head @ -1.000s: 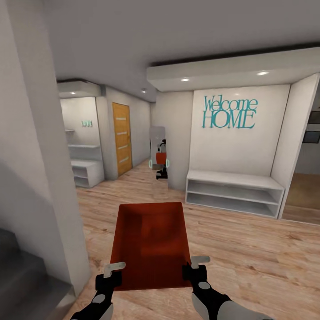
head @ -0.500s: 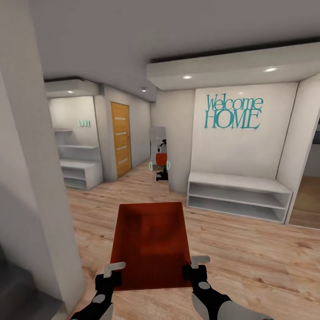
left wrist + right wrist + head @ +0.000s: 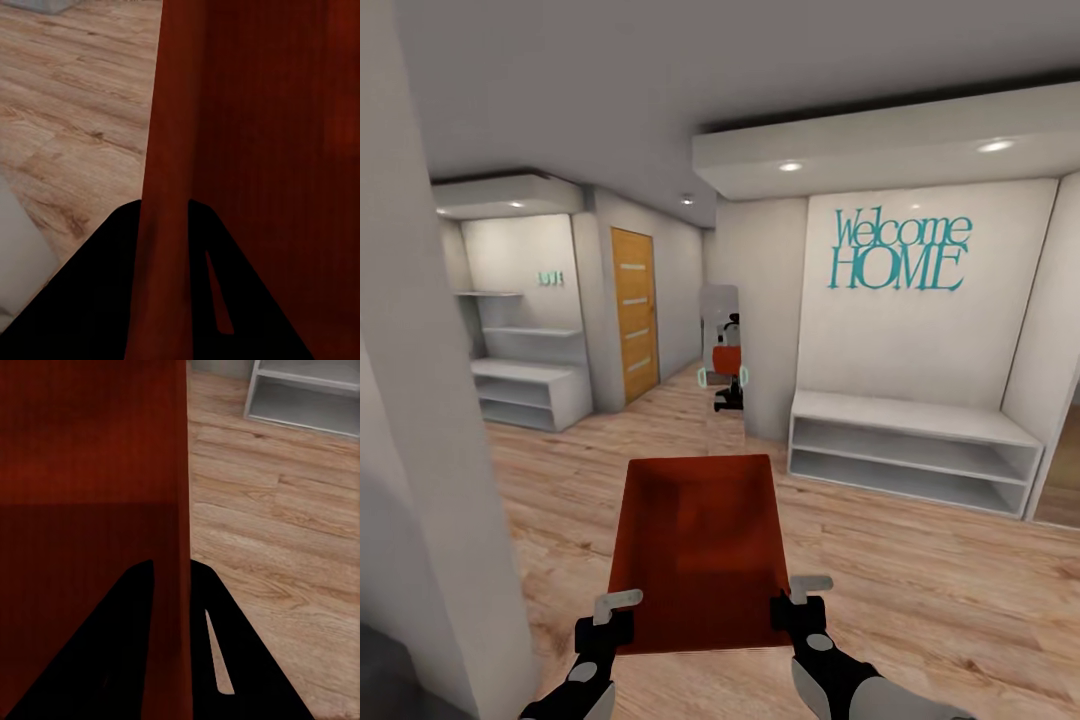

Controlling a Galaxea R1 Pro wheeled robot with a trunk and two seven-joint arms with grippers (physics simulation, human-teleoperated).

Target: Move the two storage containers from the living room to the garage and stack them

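Observation:
One orange-red storage container (image 3: 695, 545) hangs in front of me over light wood planks, open top up. My left gripper (image 3: 620, 612) is shut on its near left wall and my right gripper (image 3: 792, 605) is shut on its near right wall. In the left wrist view the red wall (image 3: 247, 112) runs between the dark fingers of the left gripper (image 3: 163, 217). Likewise, the right wrist view has the container wall (image 3: 90, 450) clamped in the right gripper (image 3: 171, 570). The garage is out of view.
A white wall corner (image 3: 420, 450) stands close on my left. Ahead are a wooden door (image 3: 633, 310), a tall mirror (image 3: 722, 350) reflecting me, low white shelves (image 3: 525, 385) and a white bench shelf (image 3: 915, 450) under a "Welcome HOME" sign. Wood floor (image 3: 920, 590) lies open to the right.
The whole view has shifted: sign and bench slid right, the left alcove opened up, the near wall and grey step slid out. The container and both grippers keep their place in the picture.

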